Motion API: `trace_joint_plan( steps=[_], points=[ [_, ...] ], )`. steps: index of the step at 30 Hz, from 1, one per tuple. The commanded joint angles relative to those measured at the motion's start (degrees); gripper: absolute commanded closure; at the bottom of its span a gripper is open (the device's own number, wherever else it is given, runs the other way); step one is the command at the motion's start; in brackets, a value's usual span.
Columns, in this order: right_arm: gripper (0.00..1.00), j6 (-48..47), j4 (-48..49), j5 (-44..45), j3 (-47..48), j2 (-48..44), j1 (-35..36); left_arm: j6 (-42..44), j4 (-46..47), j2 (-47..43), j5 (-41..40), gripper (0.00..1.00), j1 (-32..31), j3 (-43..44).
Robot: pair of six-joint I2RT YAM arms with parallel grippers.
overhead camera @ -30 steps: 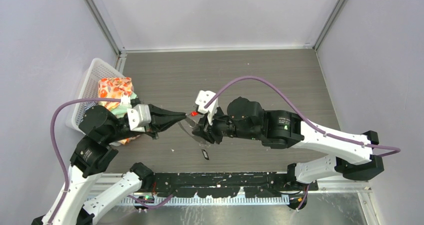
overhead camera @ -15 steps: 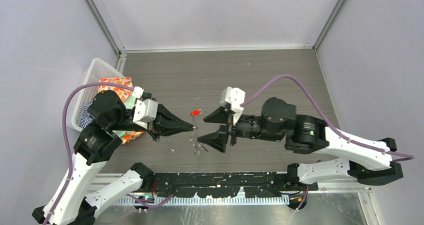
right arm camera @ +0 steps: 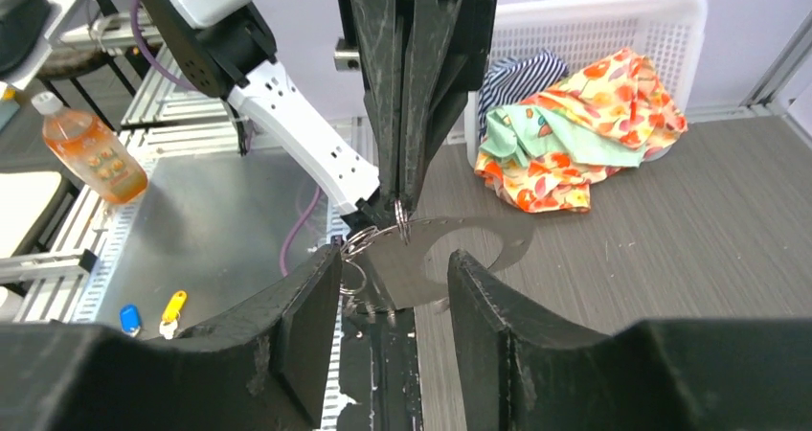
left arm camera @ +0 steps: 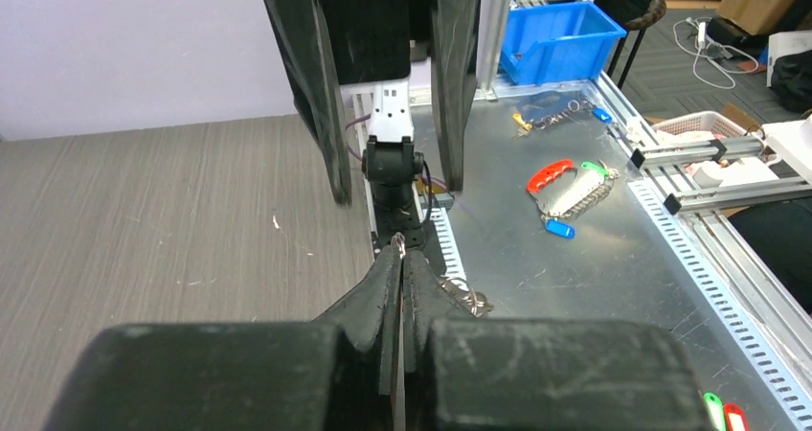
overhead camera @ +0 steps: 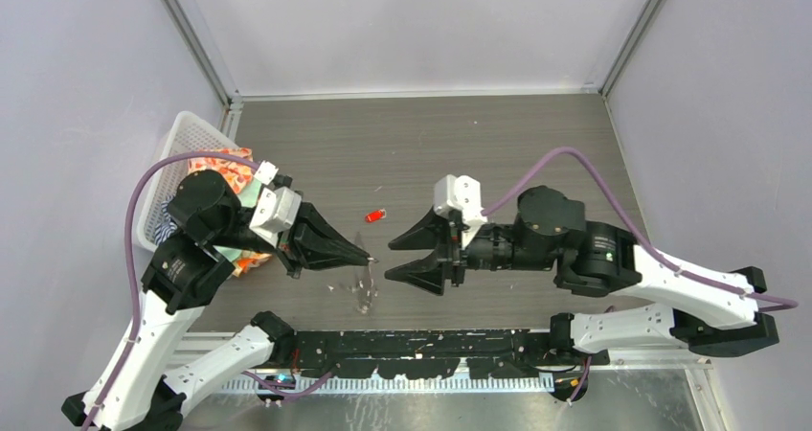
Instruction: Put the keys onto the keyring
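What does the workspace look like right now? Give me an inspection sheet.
Surface: grey wood-grain table, a few pale specks.
Job's things: red key lying on the table, touched by nothing; keyring hanging from the left end effector.
Clutter: white basket holding patterned cloth, at the left edge.
End effectors: left end effector shut on the keyring; right end effector open, empty, facing it.
Cables: purple cable arching over each arm, clear of the key.
Surroundings: pale walls on three sides; metal bench with coloured key tags.
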Motion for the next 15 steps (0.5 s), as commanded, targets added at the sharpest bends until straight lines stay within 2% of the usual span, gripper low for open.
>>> trace_joint_plan(
  steps=[1, 7, 15],
  points=[
    [0.52, -0.58, 3.82, -1.55, 0.03, 2.06, 0.34, -4.48, 6.11, -0.54, -0.35, 1.0, -0.02, 0.93],
    [0.61, -0.37, 7.74, 0.43, -1.84, 1.59, 0.38, -4.52, 6.16, -0.93, 0.3, 1.0, -0.03, 0.53],
    [0.58, 0.59, 8.6, 0.4, -2.2, 2.14, 0.35, -4.51, 6.27, -0.94, 1.78, 1.0, -0.05, 0.32]
  ],
)
